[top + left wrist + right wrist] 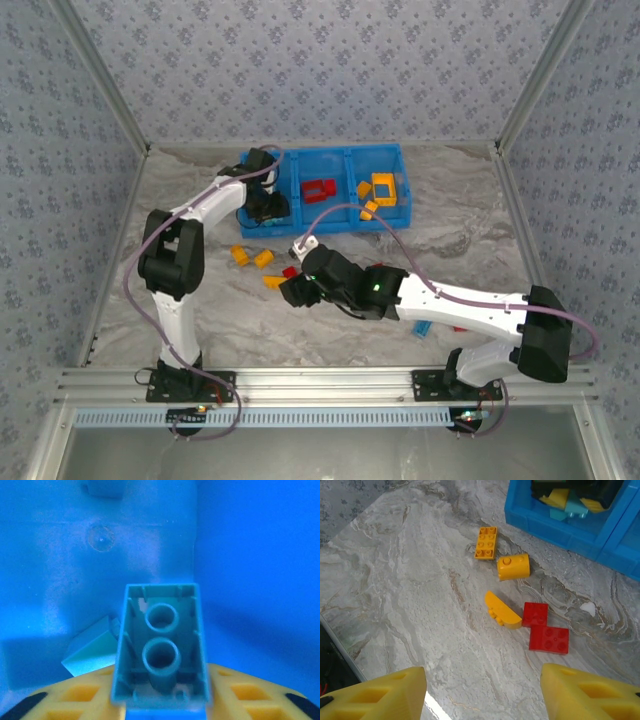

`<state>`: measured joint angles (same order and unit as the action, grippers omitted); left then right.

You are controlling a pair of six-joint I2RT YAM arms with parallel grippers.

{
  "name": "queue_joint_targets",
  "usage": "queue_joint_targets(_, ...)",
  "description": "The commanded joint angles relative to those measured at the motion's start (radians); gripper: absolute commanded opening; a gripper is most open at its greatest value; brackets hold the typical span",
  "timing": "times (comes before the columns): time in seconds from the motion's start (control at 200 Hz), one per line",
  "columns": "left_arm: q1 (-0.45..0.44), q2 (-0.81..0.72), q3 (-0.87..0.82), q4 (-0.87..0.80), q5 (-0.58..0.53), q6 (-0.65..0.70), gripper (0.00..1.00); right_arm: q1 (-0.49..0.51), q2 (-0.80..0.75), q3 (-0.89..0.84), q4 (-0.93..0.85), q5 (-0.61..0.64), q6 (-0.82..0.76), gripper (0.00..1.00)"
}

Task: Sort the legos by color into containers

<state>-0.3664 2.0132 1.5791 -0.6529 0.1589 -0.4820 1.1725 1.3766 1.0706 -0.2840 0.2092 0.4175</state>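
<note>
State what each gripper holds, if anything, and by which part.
In the left gripper, a blue brick sits between the fingers at its near end; whether it is clamped or loose cannot be told. The right gripper is open and holds nothing.

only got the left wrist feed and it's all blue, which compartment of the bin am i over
observer: The left pincer is inside the leftmost compartment of the blue bin.
operator: ok and whats not sorted yet
observer: Three yellow-orange bricks and two red bricks lie loose in front of the bin, near the open right pincer.
</note>
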Motion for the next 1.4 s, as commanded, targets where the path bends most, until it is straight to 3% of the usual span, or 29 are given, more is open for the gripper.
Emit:
queue_joint_targets(0.0,0.007,-0.004,0.013,0.01,0.047,-0.023,0.53,0.006,0.006,0.032,0.0,0.042,-0.012,0.65)
queue_joint_targets(0.14,0.007,-0.064,-0.013,0.017,0.043,-0.03,0.63,0.0,0.005,0.034,-0.024,0.069,-0.016,0.66)
queue_joint_targets(0.47,0.005,-0.351,-0.032,-0.053,-0.017,-0.046,0.64,-0.071,-0.04,0.064,-0.106,0.102,-0.093,0.68)
queue_joint_targets(0.62,0.001,-0.562,-0.116,-0.058,-0.036,-0.017,0.64,-0.142,-0.04,0.074,-0.187,0.026,-0.18,0.75)
queue_joint_targets(0.794,-0.006,-0.828,-0.237,-0.077,0.048,0.069,0.65,-0.218,-0.018,0.094,-0.312,-0.042,-0.29,0.8)
queue_joint_targets(0.904,-0.011,-0.996,-0.326,-0.103,0.129,0.109,0.66,-0.213,0.002,0.099,-0.342,-0.111,-0.359,0.82)
queue_joint_targets(1.094,-0.014,-1.275,-0.49,-0.177,0.163,0.074,0.66,-0.141,0.207,0.208,-0.327,-0.199,-0.475,0.8)
queue_joint_targets(1.294,-0.014,-1.547,-0.609,-0.328,-0.023,-0.048,0.67,-0.125,0.5,0.445,-0.402,-0.21,-0.56,0.76)
queue_joint_targets(1.399,-0.014,-1.638,-0.649,-0.375,-0.047,-0.082,0.68,-0.12,0.634,0.567,-0.448,-0.194,-0.586,0.76)
